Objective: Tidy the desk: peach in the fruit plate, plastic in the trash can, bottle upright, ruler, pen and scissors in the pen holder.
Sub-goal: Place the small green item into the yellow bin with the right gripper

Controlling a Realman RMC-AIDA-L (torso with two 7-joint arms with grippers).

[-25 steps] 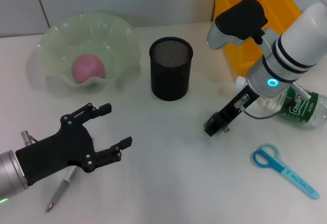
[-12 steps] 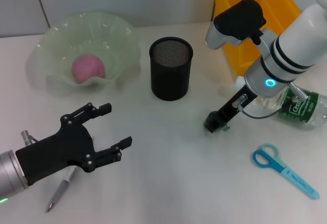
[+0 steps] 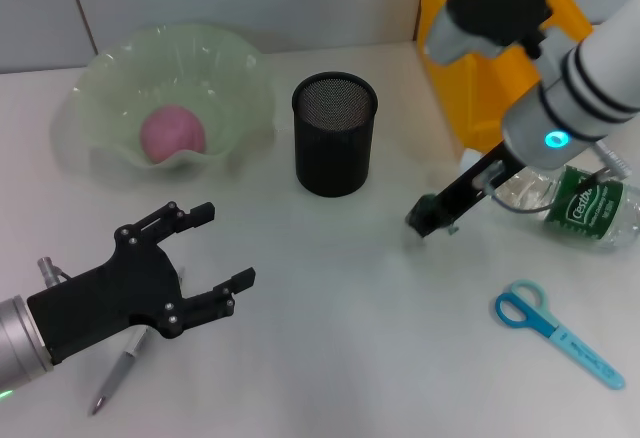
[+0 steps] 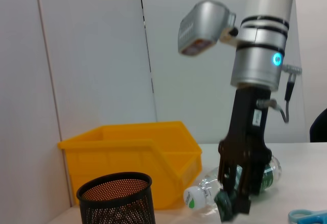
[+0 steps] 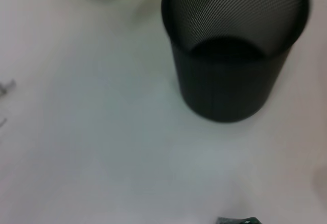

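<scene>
Head view shows our left gripper (image 3: pixel 205 248) with its fingers spread and empty, hovering low over the near left of the desk (image 3: pixel 330 348), directly above the pen (image 3: pixel 118 376), whose grey barrel lies on the surface partly under the black palm. Our right gripper (image 3: pixel 432 216) hangs above the desk between the pen holder (image 3: pixel 334 134) and the lying bottle (image 3: pixel 565 201); its jaws appear drawn together, with something small and dark green at the tips, and they seem to pinch it. Moving outward, the peach (image 3: pixel 172 133) already sits in the fruit plate (image 3: pixel 235 68), the scissors (image 3: pixel 555 330) lie flat at the near right, and the yellow bin (image 3: pixel 470 78) stands behind the bottle. We see no ruler. We judge the step in hand to be lifting away the small dark green thing; to right the bottle later, the grip should close across the body near the label, not the slippery cap end, and the base should be swung down clear of the bin wall. Left wrist view (image 4: pixel 232 206) adds what the head view hides: the bottle (image 4: pixel 209 191) seen side-on with its white cap towards the holder (image 4: pixel 115 198). Right wrist view shows the mesh holder (image 5: pixel 237 50) from above, with the plate's edge at the top and something small and dark green at the bottom.
</scene>
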